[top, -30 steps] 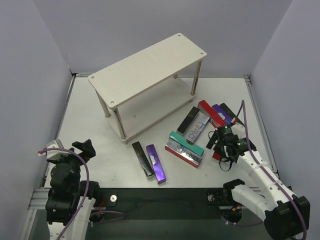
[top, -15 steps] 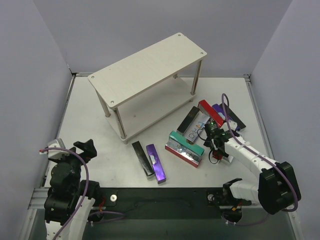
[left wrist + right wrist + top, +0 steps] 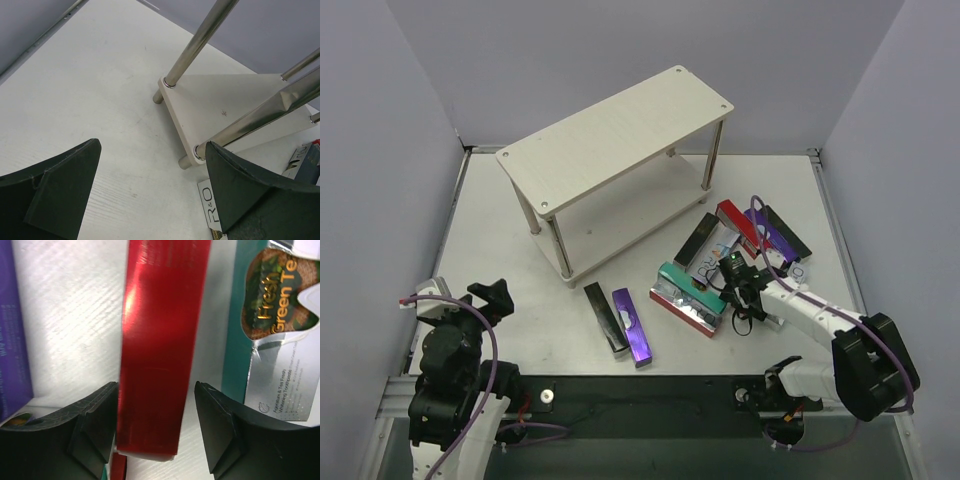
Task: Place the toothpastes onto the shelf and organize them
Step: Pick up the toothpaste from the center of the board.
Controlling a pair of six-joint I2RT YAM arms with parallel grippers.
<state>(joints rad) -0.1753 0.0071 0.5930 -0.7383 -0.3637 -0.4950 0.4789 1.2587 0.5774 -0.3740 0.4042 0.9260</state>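
The shelf (image 3: 620,140) stands at the back centre, both tiers bare. Several toothpastes lie on the table: a black one (image 3: 604,318) and a purple one (image 3: 631,326) at the front, a teal one (image 3: 688,296) stacked on another, and a cluster with a red one (image 3: 742,226) at the right. My right gripper (image 3: 736,290) is low beside the teal carton. In the right wrist view it (image 3: 156,425) is open and straddles the end of a red carton (image 3: 160,330). The left finger is close against the carton and the right finger stands off it. My left gripper (image 3: 490,298) is open and empty.
Next to the red carton lie the teal carton (image 3: 272,330) and a purple one (image 3: 12,325). The left wrist view shows the shelf's lower board (image 3: 225,110), a metal leg (image 3: 195,50) and a white carton end (image 3: 209,205). Grey walls enclose the table.
My right gripper has come down over a red carton. The left arm has not moved.
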